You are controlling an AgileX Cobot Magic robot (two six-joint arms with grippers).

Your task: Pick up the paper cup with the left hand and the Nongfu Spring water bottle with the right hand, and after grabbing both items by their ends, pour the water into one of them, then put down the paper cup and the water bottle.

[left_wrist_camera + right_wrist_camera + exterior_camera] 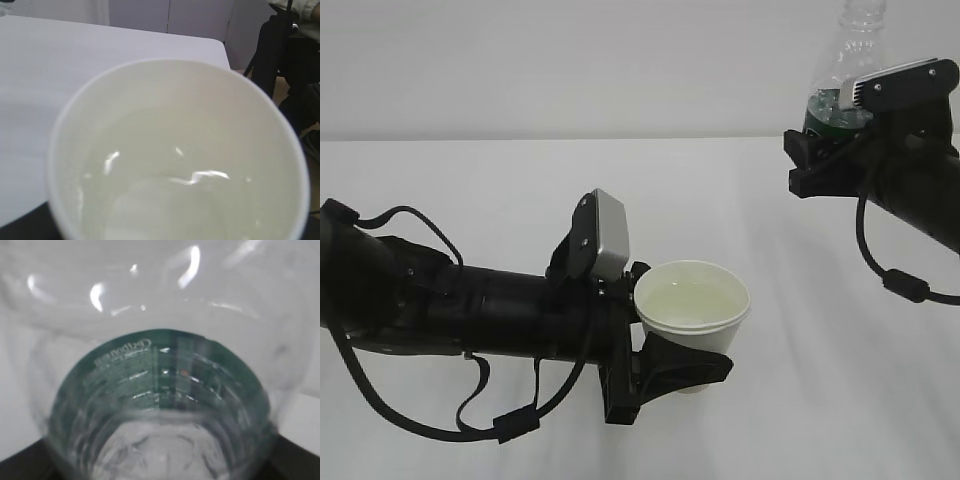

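1. Your table (520, 190) is white and bare around both arms; neither item rests on it.
2. Your left hand (685, 362) comes in low and nearly level from the left. Its jaws clasp the cup (692, 305) low on its wall, and the cup stands upright over the table with its mouth up.
3. Your right hand (835, 135) enters from the right edge, raised well above and apart from the cup. Its jaws pinch the bottle (845, 60) at its lower end by the green label (150, 370). The bottle stands roughly upright, leaning slightly, and its top runs out of the exterior view.
4. Bottle: thin, ribbed and clear. It looks mostly emptied, so I judge it light and easy to dent. Keep hold at the stiffer base and don't squeeze harder.
5. Cup: soft paper and now holding water (165, 200), so it is heavier and will slop if tilted. A hard pinch could buckle the wall. Keep it level.
6. Pouring looks done. Setting both down appears to be what remains.
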